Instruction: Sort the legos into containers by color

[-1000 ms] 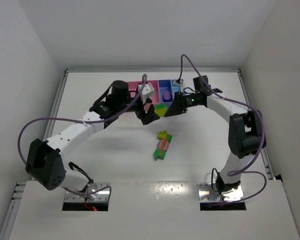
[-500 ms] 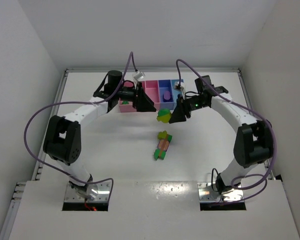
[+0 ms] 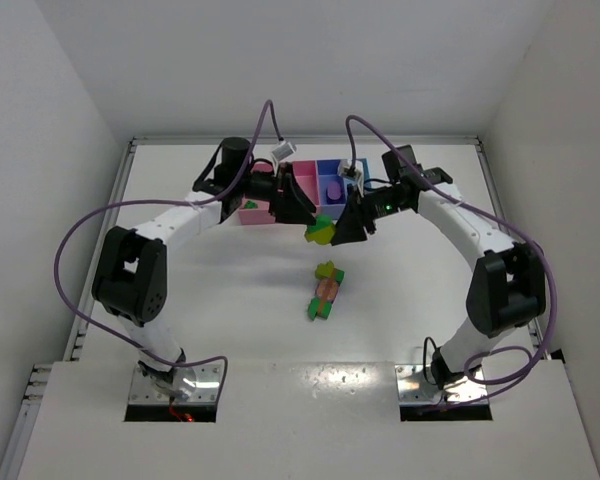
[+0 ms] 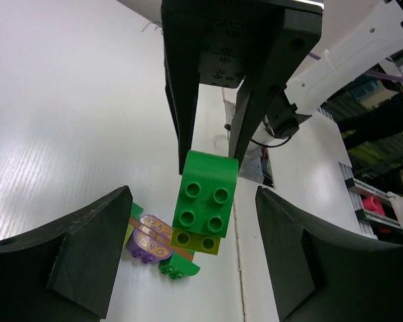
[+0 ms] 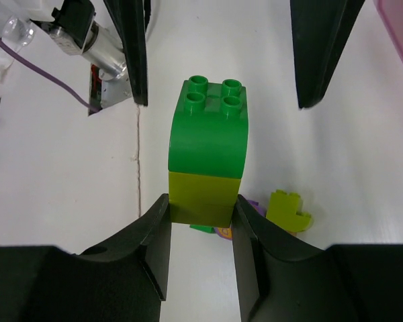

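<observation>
My right gripper (image 3: 332, 232) (image 5: 200, 213) is shut on the yellow-green lower half of a two-brick stack (image 3: 321, 232) and holds it in the air in front of the containers (image 3: 305, 168). The stack's green brick (image 5: 208, 127) (image 4: 205, 194) sits on the yellow-green one (image 5: 203, 194) (image 4: 196, 241). My left gripper (image 3: 308, 214) (image 4: 195, 258) is open and faces the stack from the other side; its fingers (image 4: 67, 261) stand wide on either side without touching it. More legos (image 3: 325, 292) lie in a small pile on the table below.
The pile holds a purple brick (image 4: 150, 238), a green brick (image 4: 178, 268) and a yellow-green brick (image 5: 287, 211). A purple brick (image 3: 333, 188) lies in the purple-blue tray. A small green piece (image 3: 250, 204) lies in the wide pink tray.
My left arm has stayed by the trays, and its open gripper has closed in on the stack. My right gripper has shifted slightly left with the stack.
</observation>
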